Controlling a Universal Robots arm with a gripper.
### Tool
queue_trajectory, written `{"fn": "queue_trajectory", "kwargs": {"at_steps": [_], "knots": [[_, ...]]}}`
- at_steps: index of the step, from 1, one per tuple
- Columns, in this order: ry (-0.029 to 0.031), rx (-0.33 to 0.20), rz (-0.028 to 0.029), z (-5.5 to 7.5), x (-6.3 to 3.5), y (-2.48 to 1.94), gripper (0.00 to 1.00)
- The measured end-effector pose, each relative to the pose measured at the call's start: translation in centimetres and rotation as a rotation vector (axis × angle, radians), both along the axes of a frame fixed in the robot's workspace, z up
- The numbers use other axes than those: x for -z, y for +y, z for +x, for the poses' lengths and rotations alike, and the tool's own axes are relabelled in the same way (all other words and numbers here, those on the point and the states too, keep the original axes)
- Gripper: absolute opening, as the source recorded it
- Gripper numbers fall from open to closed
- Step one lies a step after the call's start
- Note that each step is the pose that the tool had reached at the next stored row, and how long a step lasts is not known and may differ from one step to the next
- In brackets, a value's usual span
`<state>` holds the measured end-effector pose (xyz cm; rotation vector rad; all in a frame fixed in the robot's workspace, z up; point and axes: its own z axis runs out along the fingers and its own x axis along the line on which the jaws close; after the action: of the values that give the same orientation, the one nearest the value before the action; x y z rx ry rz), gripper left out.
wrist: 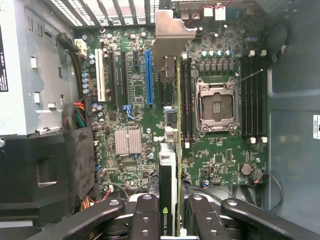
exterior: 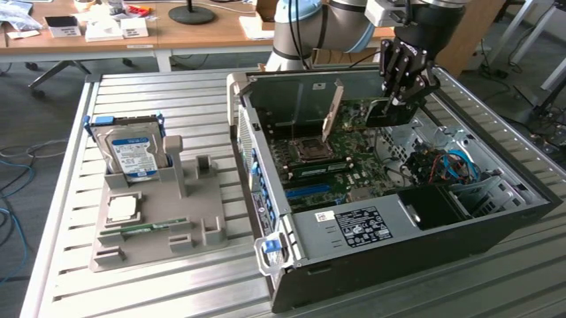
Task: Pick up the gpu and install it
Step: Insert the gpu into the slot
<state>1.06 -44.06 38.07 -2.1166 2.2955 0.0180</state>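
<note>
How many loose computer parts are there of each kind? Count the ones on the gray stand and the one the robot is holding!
hard drive, on the gray stand: 1
square silver chip, on the stand: 1
memory stick, on the stand: 1
gpu, held in the end effector: 1
Total: 4

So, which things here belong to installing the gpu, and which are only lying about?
Job: thin black and green gpu with silver bracket, clamped in the black gripper; green motherboard; black metal computer case.
Lying about: silver hard drive with blue label; narrow green memory stick; grey plastic stand holding both.
</note>
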Motion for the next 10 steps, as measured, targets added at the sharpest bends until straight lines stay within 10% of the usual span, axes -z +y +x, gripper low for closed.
{"fn": "queue_trajectory", "kwargs": {"at_steps": [10], "knots": [[-0.0001,0.000,0.0001,-0.12,0.53,-0.51,0.27]]}}
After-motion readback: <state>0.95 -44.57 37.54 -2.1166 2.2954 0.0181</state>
